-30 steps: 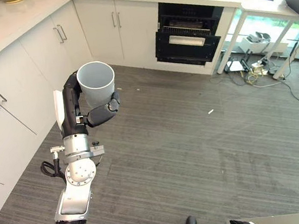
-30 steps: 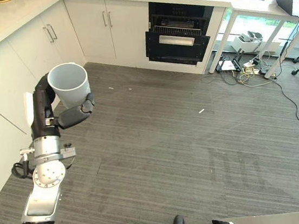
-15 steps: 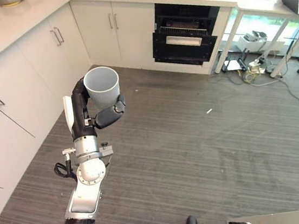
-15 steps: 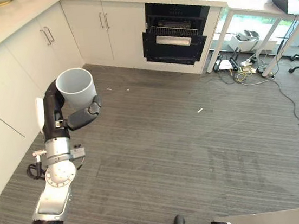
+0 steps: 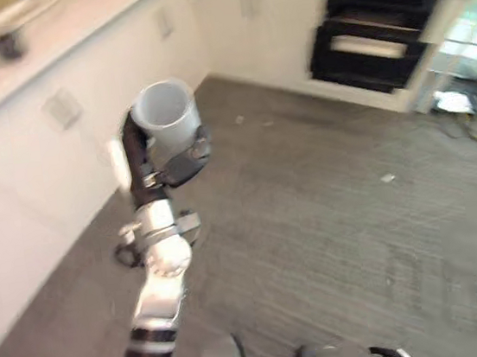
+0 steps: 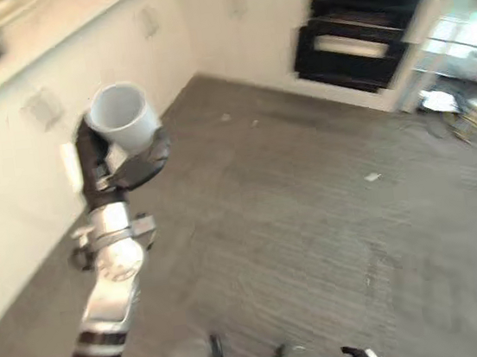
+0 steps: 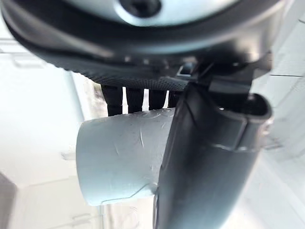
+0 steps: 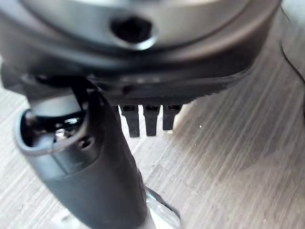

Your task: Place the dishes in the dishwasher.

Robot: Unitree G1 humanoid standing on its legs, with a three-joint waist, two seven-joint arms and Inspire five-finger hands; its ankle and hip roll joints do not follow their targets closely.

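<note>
- Left eye view: the left hand (image 5: pixel 170 165) is up in the air over the grey wood-grain floor (image 5: pixel 331 219), fingers and thumb curled round a plain pale grey round cup (image 5: pixel 166 111). The cup sits upright, mouth open to the top, smooth sides, slightly tapered toward the base, nothing visible inside. White cabinet fronts (image 5: pixel 61 148) run along the left under a pale worktop (image 5: pixel 72 25), and the open black dishwasher (image 5: pixel 373 36) is well apart from the cup, at the far wall.
- Right eye view: same setup, the cup (image 6: pixel 122 114) is held up beside the cabinets, thumb wrapped across its lower part, with the dishwasher (image 6: pixel 359 37) well apart from it.
- Left wrist view: really close on the cup (image 7: pixel 119 160), lying across the palm with the fingers (image 7: pixel 128 101) behind it and the thumb over the front. The surface is matte grey with a few faint scuffs.
- Right wrist view: the right hand (image 8: pixel 90 157) hangs over the floor, thumb sticking out, short fingers relaxed and holding nothing.
</note>
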